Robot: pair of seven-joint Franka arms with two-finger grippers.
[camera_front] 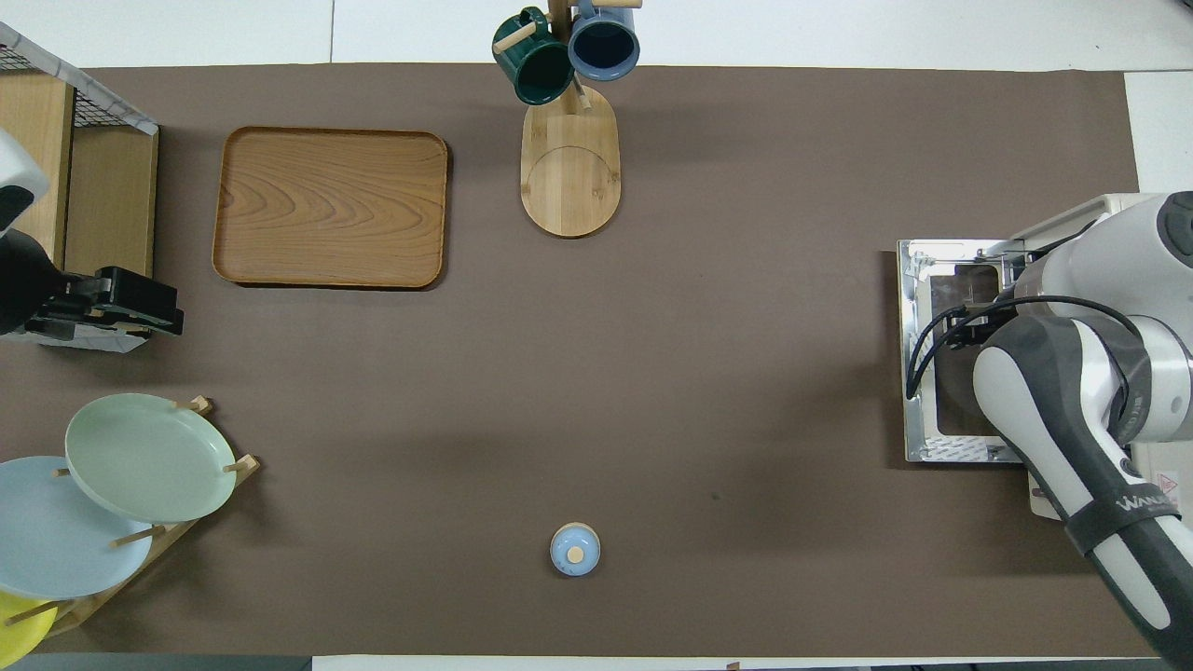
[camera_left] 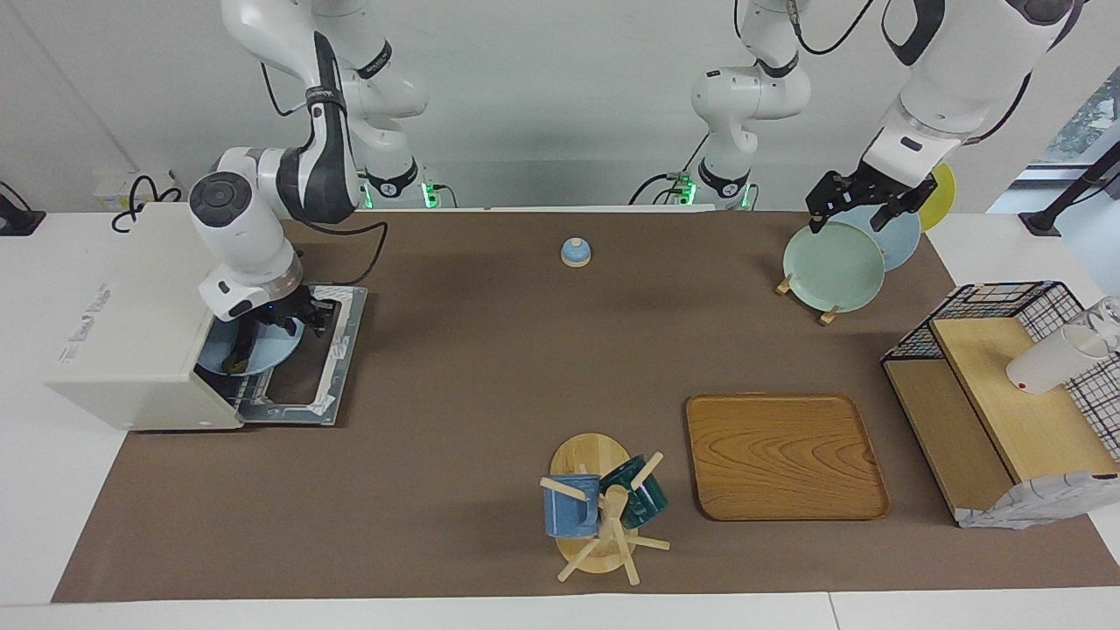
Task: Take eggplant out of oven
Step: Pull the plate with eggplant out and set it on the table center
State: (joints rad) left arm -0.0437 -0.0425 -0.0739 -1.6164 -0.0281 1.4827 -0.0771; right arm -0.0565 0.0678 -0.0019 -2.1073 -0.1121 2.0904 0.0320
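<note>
The cream-white oven [camera_left: 131, 324] stands at the right arm's end of the table, its door [camera_left: 341, 346] folded down flat. In its mouth a light blue plate [camera_left: 273, 353] carries the dark eggplant [camera_left: 238, 357]. My right gripper [camera_left: 293, 317] is low at the oven's mouth, over the plate's edge and just beside the eggplant's upper end; I cannot tell whether it touches it. In the overhead view the right arm covers the oven [camera_front: 1109, 210] and hides the gripper, plate and eggplant. My left gripper [camera_left: 862, 206] waits in the air beside the plate rack.
The plate rack [camera_left: 831, 267] holds green, blue and yellow plates. A small blue lid [camera_left: 576, 252] lies near the robots. A wooden tray [camera_left: 783, 455], a mug tree [camera_left: 604, 512] with two mugs, and a wire shelf [camera_left: 997, 394] with a white cup [camera_left: 1050, 359] stand farther out.
</note>
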